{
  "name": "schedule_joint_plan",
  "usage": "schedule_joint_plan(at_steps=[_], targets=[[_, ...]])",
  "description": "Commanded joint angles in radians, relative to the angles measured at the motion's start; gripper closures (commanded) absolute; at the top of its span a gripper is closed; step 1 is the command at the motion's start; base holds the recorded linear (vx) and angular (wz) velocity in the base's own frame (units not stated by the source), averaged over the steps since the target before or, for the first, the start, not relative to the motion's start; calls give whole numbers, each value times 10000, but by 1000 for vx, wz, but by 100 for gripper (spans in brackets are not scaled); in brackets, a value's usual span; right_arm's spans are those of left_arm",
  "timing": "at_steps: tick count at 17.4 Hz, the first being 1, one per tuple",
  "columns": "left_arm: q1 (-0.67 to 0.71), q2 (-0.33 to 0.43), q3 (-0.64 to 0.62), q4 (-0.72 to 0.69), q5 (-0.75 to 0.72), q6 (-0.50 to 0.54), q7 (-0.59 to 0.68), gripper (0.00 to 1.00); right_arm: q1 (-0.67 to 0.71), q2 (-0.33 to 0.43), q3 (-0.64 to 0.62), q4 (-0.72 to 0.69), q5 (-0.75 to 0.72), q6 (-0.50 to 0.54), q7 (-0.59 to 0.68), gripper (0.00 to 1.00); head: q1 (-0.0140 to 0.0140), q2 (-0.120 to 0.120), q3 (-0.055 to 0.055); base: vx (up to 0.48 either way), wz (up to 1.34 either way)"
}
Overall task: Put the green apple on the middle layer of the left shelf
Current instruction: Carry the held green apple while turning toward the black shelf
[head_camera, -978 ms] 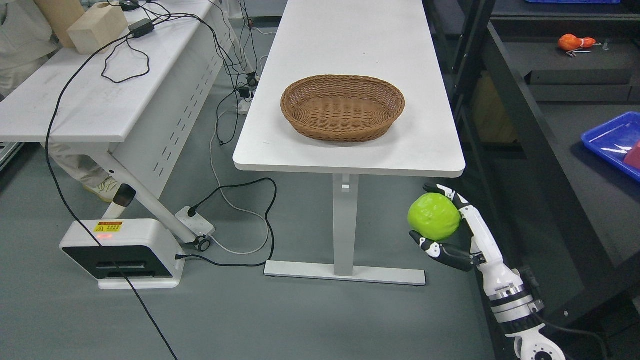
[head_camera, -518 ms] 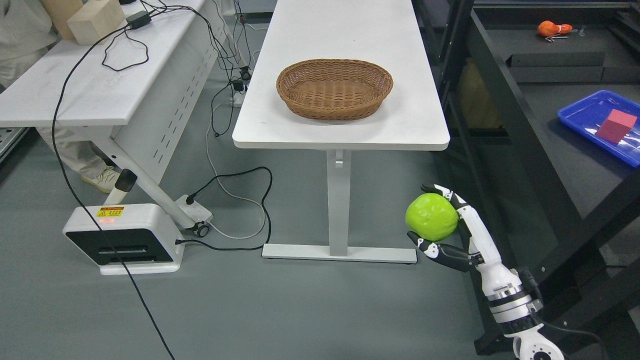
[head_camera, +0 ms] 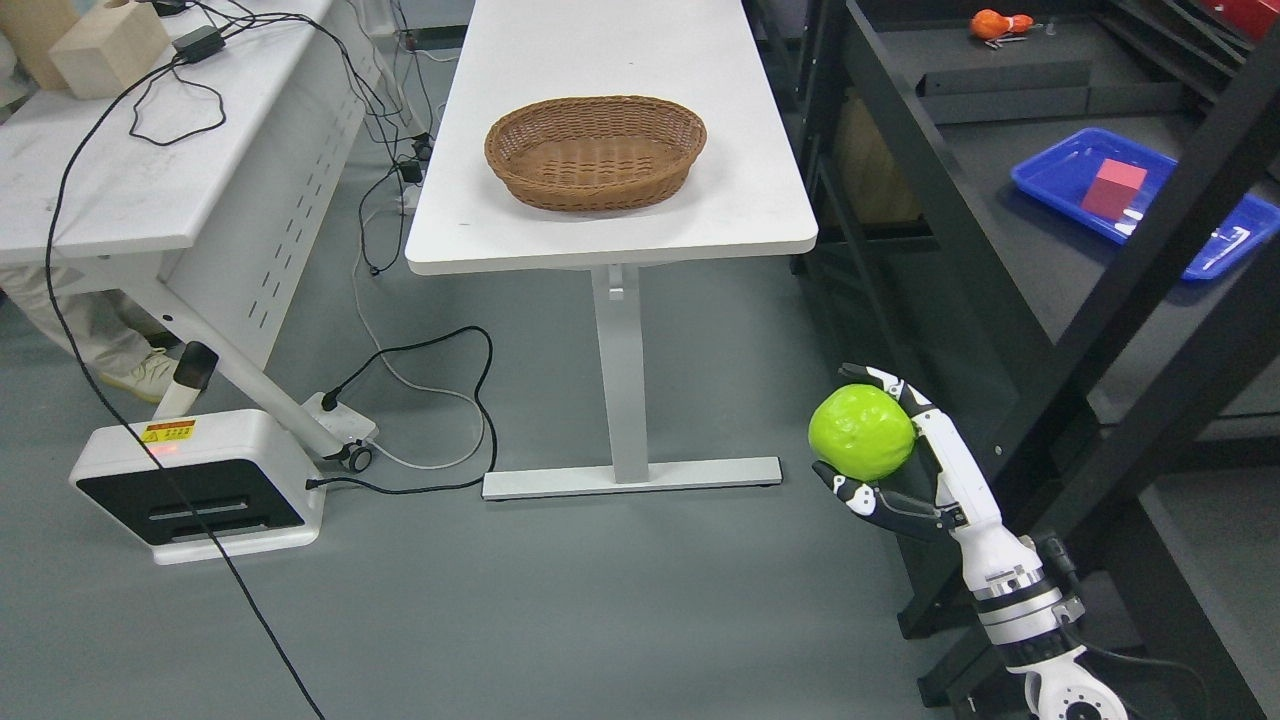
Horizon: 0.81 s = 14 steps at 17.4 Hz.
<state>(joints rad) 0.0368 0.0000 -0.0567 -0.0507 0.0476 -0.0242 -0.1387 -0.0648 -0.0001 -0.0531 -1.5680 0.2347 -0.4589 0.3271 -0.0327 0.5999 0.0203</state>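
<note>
Right robot hand (head_camera: 905, 455) enters from the lower right, its white forearm rising from the bottom edge. Its fingers (head_camera: 880, 378) curl over the top of the green apple (head_camera: 861, 432) and the thumb presses from below, so the hand is clamped on the fruit. The apple is held in the air above the grey floor (head_camera: 600, 620), touching nothing but the hand. No left hand shows in the view.

Just beside the hand, to its right, stands the black shelf (head_camera: 1010, 290), with slanting dark posts crossing the picture. On one of its dark levels lies a blue tray (head_camera: 1060, 185) holding a red block (head_camera: 1113, 188). Farther back on the shelf rests a small orange object (head_camera: 993, 22), too small to identify.

Well apart to the upper left is a white surface (head_camera: 610, 225) carrying a brown wicker basket (head_camera: 596, 151). Left of it stands a second white surface (head_camera: 120, 190) with a pale wooden block (head_camera: 108, 50) and black cables (head_camera: 160, 110). On the floor below sits a white box-shaped unit (head_camera: 195, 480) bearing a yellow label. A person's shoe and trouser leg (head_camera: 110, 350) show under the second surface.
</note>
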Motion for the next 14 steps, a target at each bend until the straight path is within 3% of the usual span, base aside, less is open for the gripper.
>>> schedule_joint_plan(at_steps=[1, 14], targets=[[0, 175, -1, 0, 0, -19, 6, 0, 3, -174, 10, 3, 0, -13, 12, 96, 0, 0, 0, -99, -305], [0, 175, -1, 0, 0, -19, -9, 0, 19, -174, 10, -12, 0, -13, -3, 96, 0, 0, 0, -63, -323]])
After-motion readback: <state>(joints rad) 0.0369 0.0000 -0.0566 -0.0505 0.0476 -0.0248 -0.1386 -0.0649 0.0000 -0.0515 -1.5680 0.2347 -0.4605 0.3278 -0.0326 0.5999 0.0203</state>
